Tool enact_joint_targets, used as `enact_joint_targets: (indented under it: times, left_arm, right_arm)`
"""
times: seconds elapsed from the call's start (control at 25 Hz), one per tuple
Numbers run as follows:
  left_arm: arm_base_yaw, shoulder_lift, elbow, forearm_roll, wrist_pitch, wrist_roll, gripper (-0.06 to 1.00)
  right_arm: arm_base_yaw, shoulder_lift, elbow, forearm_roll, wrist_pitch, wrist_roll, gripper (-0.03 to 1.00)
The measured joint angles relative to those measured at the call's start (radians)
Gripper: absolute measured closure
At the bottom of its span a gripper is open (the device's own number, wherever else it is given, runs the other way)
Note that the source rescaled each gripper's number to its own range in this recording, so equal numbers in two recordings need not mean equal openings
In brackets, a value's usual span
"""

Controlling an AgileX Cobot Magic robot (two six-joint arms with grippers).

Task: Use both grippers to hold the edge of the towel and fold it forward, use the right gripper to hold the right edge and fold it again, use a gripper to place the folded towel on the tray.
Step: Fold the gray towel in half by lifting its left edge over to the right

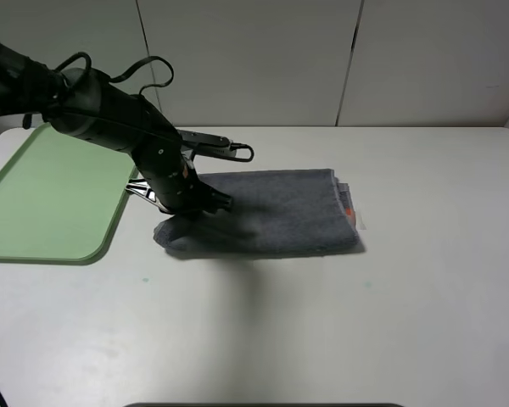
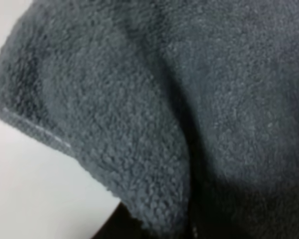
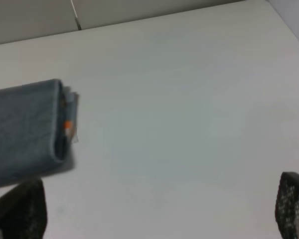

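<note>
The dark grey towel [image 1: 276, 212] lies folded on the white table, with a bit of orange at its right end [image 1: 349, 212]. My left gripper [image 1: 195, 206] reaches in from the left and is down on the towel's left end, which is bunched and slightly raised. It appears shut on the cloth. The left wrist view is filled with grey terry [image 2: 179, 99] and a pale hem [image 2: 35, 129]. The pale green tray [image 1: 51, 199] lies to the left, next to the towel. My right gripper [image 3: 157, 214] is open and empty above bare table; the towel's right end [image 3: 25, 129] shows in its view.
The left arm [image 1: 102, 114] and its cables stretch over the tray's back right corner. A white wall stands behind the table. The right arm does not show in the exterior view.
</note>
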Motion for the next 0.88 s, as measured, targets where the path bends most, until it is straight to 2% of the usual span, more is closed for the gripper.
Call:
enact_joint_targets:
  times: [0.36, 0.88]
  left_arm:
    - [0.028, -0.137, 0.003, 0.070, 0.182, 0.006, 0.85]
    - [0.088, -0.333, 0.003, 0.118, 0.385, 0.052, 0.85]
  right_arm:
    - [0.000, 0.000, 0.000, 0.000, 0.000, 0.000, -0.03]
    - [0.000, 0.000, 0.000, 0.000, 0.000, 0.000, -0.03]
